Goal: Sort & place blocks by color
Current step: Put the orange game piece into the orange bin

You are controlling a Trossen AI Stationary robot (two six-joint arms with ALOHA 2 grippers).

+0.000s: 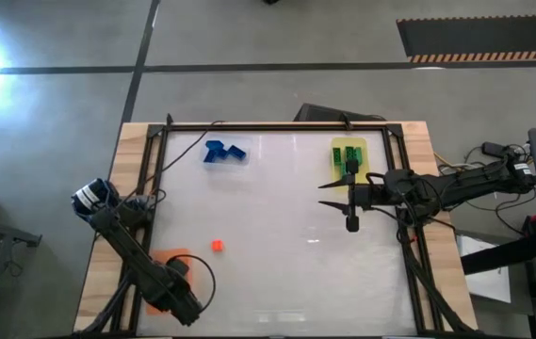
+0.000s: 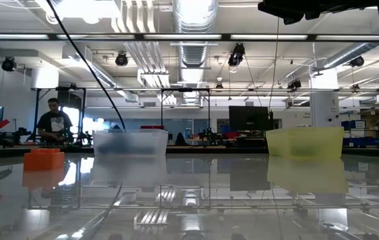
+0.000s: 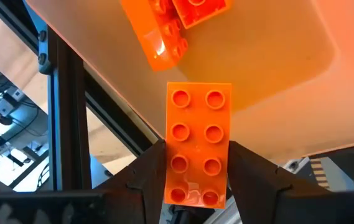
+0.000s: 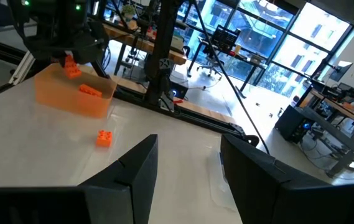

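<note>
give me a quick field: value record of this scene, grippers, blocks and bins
left gripper: over the orange bin at the table's near left corner, shut on an orange block
right gripper: open, empty, in the air beside the yellow bin
orange bin: holds orange blocks
yellow bin: holds green blocks
clear bin: holds blue blocks
loose: one orange block on table, outside any bin
</note>
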